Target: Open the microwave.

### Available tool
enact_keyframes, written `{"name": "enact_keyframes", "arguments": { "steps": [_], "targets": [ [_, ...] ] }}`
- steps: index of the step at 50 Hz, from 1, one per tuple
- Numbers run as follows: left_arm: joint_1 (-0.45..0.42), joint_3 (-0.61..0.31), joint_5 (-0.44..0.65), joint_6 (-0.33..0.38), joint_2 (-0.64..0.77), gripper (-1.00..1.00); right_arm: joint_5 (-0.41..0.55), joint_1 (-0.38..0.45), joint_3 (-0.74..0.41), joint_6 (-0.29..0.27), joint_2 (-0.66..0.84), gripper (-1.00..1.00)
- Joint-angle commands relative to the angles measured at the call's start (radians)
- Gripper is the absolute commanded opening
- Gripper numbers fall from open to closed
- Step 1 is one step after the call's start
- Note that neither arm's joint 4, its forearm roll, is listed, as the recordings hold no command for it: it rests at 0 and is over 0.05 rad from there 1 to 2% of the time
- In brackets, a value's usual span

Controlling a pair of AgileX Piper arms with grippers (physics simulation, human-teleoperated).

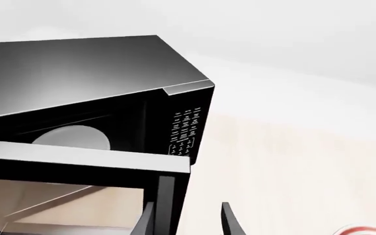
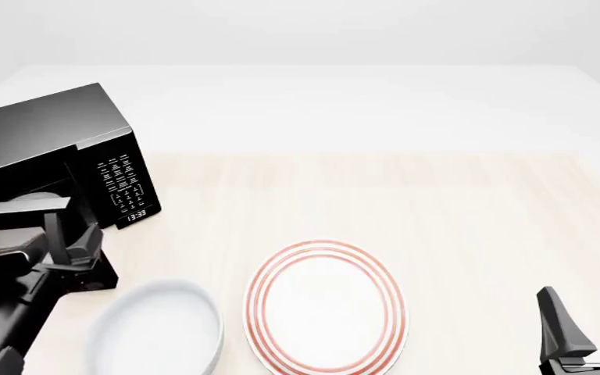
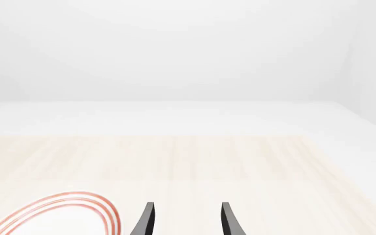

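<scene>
The microwave (image 2: 60, 156) sits at the far left of the table (image 2: 467, 211), and the front view cuts off its left part. Its door (image 1: 77, 164) is swung partly open. In the front view the left arm covers most of the door, but the left wrist view shows it clearly, with a round white plate (image 1: 70, 138) inside the oven. The keypad (image 2: 123, 181) marks are too small to read.

The left gripper (image 2: 71, 234) has its fingers apart at the door's free edge. I cannot tell if they touch it.

The right gripper (image 2: 583, 312) is cut off at the bottom right, held wide and empty.

Only the front view shows the white bowl (image 2: 159, 332), beside the red-ringed plate (image 2: 326, 308).
</scene>
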Motion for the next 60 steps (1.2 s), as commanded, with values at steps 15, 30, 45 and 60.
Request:
{"name": "enact_keyframes", "arguments": {
  "steps": [15, 30, 45, 60],
  "targets": [
    [0.020, -0.015, 0.078, 0.026, -0.123, 1.00, 0.000, 0.000, 0.000, 0.000, 0.000, 1.00],
    [0.021, -0.030, 0.153, 0.046, -0.198, 1.00, 0.000, 0.000, 0.000, 0.000, 0.000, 1.00],
    [0.012, -0.031, 0.240, 0.056, -0.300, 1.00, 0.000, 0.000, 0.000, 0.000, 0.000, 1.00],
    [0.000, -0.022, 0.350, 0.059, -0.459, 1.00, 0.004, 0.000, -0.005, -0.002, 0.003, 1.00]
  ]
}}
